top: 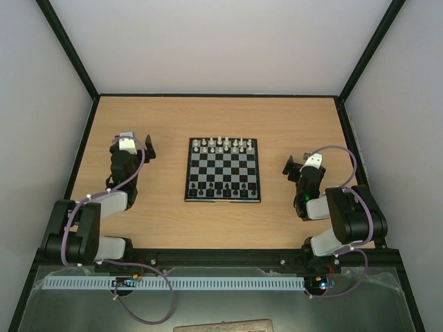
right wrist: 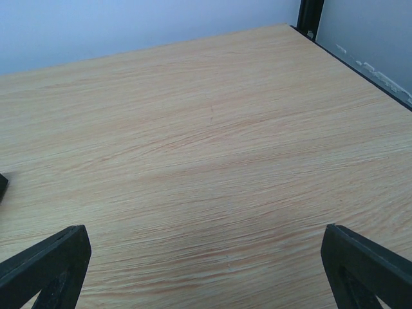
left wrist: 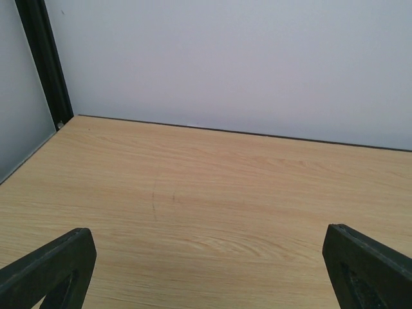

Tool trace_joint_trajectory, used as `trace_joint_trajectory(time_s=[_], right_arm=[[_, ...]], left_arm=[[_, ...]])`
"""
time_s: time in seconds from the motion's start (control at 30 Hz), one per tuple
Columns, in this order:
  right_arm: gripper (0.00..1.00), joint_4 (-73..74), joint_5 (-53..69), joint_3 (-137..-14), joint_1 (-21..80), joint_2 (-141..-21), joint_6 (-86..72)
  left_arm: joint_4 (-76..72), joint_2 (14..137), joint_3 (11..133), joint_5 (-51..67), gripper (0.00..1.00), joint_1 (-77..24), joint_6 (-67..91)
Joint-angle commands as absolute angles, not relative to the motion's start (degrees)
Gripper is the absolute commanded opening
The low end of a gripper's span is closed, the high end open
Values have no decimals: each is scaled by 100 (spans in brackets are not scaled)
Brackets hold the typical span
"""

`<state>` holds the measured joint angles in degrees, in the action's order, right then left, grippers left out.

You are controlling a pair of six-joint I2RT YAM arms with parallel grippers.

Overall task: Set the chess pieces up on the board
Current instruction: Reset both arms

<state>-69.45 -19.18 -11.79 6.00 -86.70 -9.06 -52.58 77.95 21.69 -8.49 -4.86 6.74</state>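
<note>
Top view: the chessboard [top: 223, 170] is being seen lying square at the middle of the bench [top: 166, 221], its edges parallel to the bench edges. The black chess pieces [top: 223, 187] are being made out only as tiny dark specks along the board's two near rows. The white pieces [top: 223, 144] are being shown along the two far rows. No loose dark piece is being picked out on the wood, though specks this small could be missed.

The left end effector [top: 147, 147] is being held off the board's left side, level with the far rows. The right end effector [top: 291, 166] is being held off the right side, about level with mid-board. Both are well apart from the board, and the right one is judged somewhat nearer. From either, the black rows lie inward and back toward the arm bases, with their long axis running left to right.

Wrist views: the left end effector [left wrist: 206, 235] is being held released, fingers [left wrist: 58, 264] spread wide with nothing between them. The right end effector [right wrist: 203, 233] is being held likewise, fingers [right wrist: 373, 264] wide and empty. Mostly bare wood and wall are being framed, and the board is being cut out of the left view, with only a dark corner of it showing at the left edge of the right view.

Not resolved: piece types, whether each is standing upright, and whether any square in the black rows is vacant. The setup is being judged close to complete, unconfirmed.
</note>
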Motion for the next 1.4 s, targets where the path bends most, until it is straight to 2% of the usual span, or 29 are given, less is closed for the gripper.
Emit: trace_joint_trajectory(time_s=[0.0,0.17,0.33,0.57,0.7,0.83,1.07,1.13,1.23,1.37], right_arm=[[99,-7271,-1923,-1225,571,-8689,-842],[98,-7287,-1923,-1230,567,-8702,-843],[99,-7284,-1922,-1222,565,-8698,-845],[99,-7281,-1916,-1232,562,-8694,-848],[99,-7274,-1915,-1235,558,-8701,-850],[99,-7261,-1900,-1241,558,-8701,-846],[99,-7277,-1901,-1233,555,-8692,-852],[99,-7269,-1899,-1232,558,-8693,-845],[99,-7272,-1898,-1230,554,-8693,-850],[98,-7269,-1896,-1232,554,-8693,-848]], left_arm=[[-5433,7490,1975,-1096,100,-519,607],[-6627,7708,1698,-1347,100,-519,554],[-6983,8503,2031,-1471,100,-558,506],[-6520,9270,2685,-1609,100,-799,163],[-5478,9676,3441,-1597,100,-809,141],[-7037,9092,2301,-1777,100,-750,306],[-7672,8758,1778,-1467,100,-596,438],[-7677,8596,1685,-1376,100,-488,595],[-5601,7763,2223,-683,99,18,1282],[-5959,7202,1495,-790,99,40,1035]])
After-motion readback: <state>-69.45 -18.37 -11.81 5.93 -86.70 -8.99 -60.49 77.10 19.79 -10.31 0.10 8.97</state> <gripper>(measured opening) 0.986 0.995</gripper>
